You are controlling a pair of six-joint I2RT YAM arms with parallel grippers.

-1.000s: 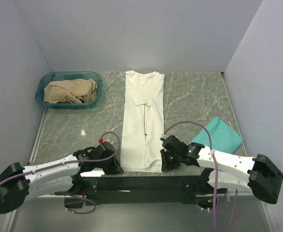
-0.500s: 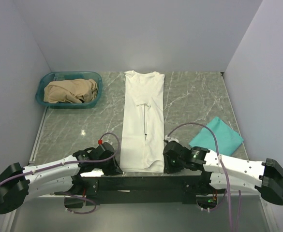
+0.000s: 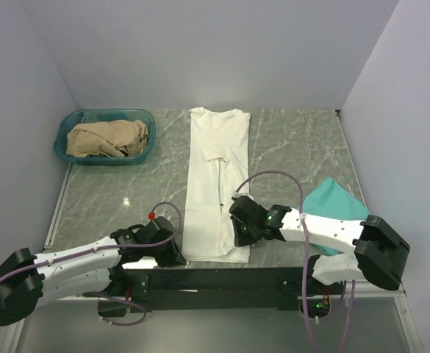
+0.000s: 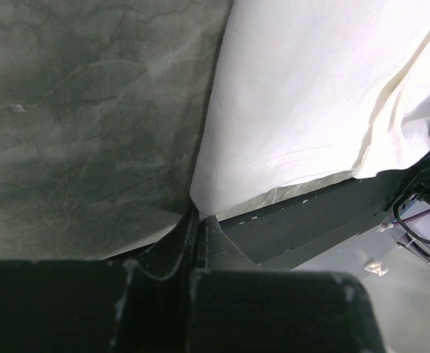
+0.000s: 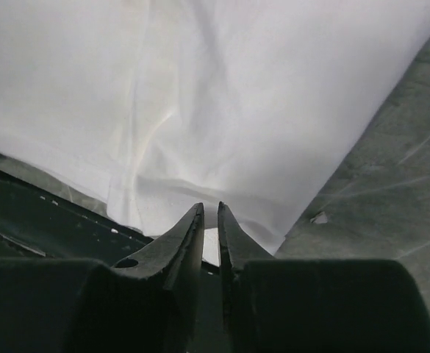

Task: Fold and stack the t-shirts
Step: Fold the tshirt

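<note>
Evidently the white t-shirt [image 3: 215,176] lies as a long strip down the middle of the frame, with the teal t-shirt [image 3: 338,202] at the right. The left gripper [image 4: 195,218] is clenched on just the tip of the hem's lower-left corner; the right gripper [image 5: 210,215] is empty over the cloth, up from the lower-right corner. Lifted unevenly, the thin left bite could slip and skew the fold.

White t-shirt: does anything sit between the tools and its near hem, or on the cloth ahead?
Nothing visible: left tool is closed on the near hem and right tool is empty over the white t-shirt, whose surface is bare. The basket and teal t-shirt lie off to the sides.
</note>
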